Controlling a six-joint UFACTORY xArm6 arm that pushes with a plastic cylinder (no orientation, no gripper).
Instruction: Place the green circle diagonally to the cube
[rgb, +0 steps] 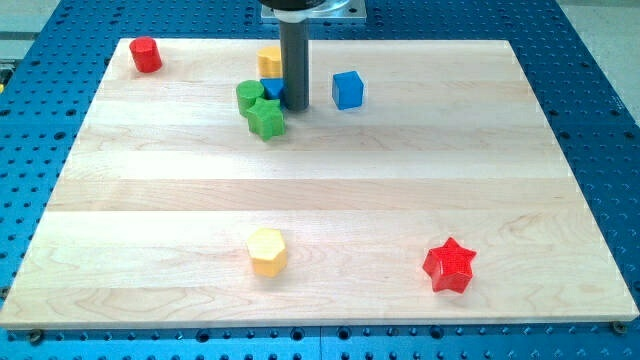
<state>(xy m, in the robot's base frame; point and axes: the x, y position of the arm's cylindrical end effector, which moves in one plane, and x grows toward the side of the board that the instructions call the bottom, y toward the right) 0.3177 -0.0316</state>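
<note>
The green circle (249, 95) lies near the view's top, left of centre, touching a green star (267, 118) just below and to its right. The blue cube (347, 89) stands to the right, apart from them. My tip (296, 106) is down on the board between the green circle and the blue cube, close to the right of a small blue triangular block (272, 88) that it partly hides. The rod also covers part of a yellow-orange block (269, 60) behind it.
A red cylinder-like block (146, 54) sits at the view's top left corner of the wooden board (320, 200). A yellow hexagon (267, 250) lies at the bottom centre-left and a red star (449, 265) at the bottom right.
</note>
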